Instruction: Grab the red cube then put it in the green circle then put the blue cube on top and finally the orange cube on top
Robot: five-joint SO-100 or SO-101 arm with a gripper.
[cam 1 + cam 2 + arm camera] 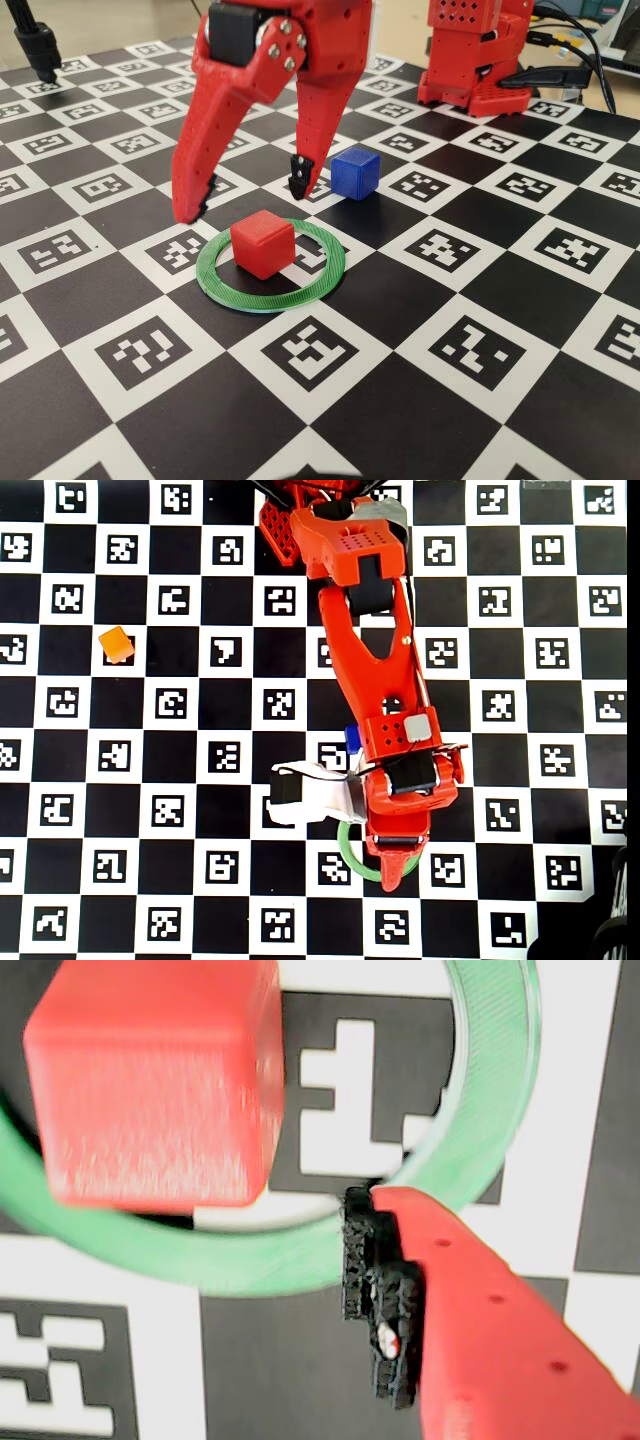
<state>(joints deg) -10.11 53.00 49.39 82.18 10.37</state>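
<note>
Fixed view: pincer (250,195) stood with fingers spread, gripping nothing, tips poised just behind the red cube (263,243). The cube sat inside the green circle (270,266) on the checkered counter (480,300). Blue cube (354,174) lay just right of the right fingertip.

Wrist view: one finger (385,1290) tip overlapped the ring's near edge; red cube up and left of it.

Overhead view: orange cube (117,644) well apart, up-left; arm covered the red cube.
</note>
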